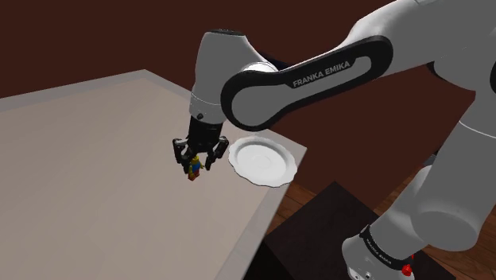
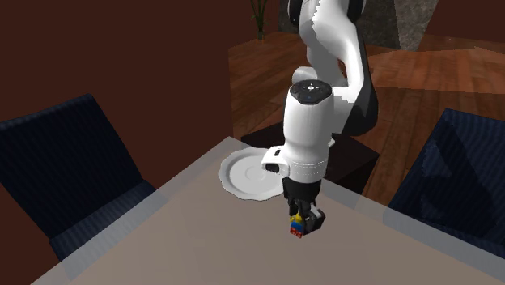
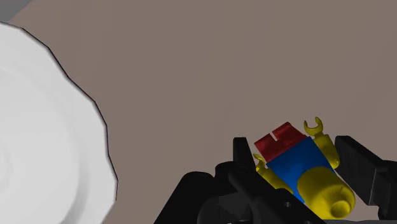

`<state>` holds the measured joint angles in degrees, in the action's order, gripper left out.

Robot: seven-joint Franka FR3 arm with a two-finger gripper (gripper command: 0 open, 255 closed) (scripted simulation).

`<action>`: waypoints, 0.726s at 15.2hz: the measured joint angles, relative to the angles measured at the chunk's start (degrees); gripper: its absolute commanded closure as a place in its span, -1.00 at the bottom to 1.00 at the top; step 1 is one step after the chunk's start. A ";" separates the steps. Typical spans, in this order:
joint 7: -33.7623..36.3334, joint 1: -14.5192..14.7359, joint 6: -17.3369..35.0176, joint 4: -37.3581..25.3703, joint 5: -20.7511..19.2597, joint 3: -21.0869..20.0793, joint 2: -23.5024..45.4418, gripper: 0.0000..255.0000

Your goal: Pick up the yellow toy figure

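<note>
Table (image 1: 95, 159): wide bare surface toward the shoulder view's left of the claw. The table's edge runs close by on the right, next to the dark stand (image 1: 334, 219). A white scalloped plate (image 1: 262, 159) sits at that corner, just beside the claw. In the second exterior view, dark blue chairs (image 2: 65, 162) stand off both table sides.

Claw (image 1: 197, 161): points down over the table, fingers (image 3: 245, 159) drawn in narrow and clasping the toy figure (image 3: 299, 162) from both sides.

Toy figure: yellow head, blue torso, red legs. Its head is up toward the palm, and its legs point down past the fingertips toward the table. It is apart from the plate. Cannot tell whether the legs touch the table surface.
</note>
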<state>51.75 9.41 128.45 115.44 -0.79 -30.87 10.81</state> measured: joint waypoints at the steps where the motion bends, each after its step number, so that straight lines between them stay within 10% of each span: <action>1: -0.10 -0.06 -0.64 -0.30 0.24 -0.07 -0.40 1.00; 11: -1.07 -0.63 -7.44 -4.13 2.27 -0.44 -3.81 1.00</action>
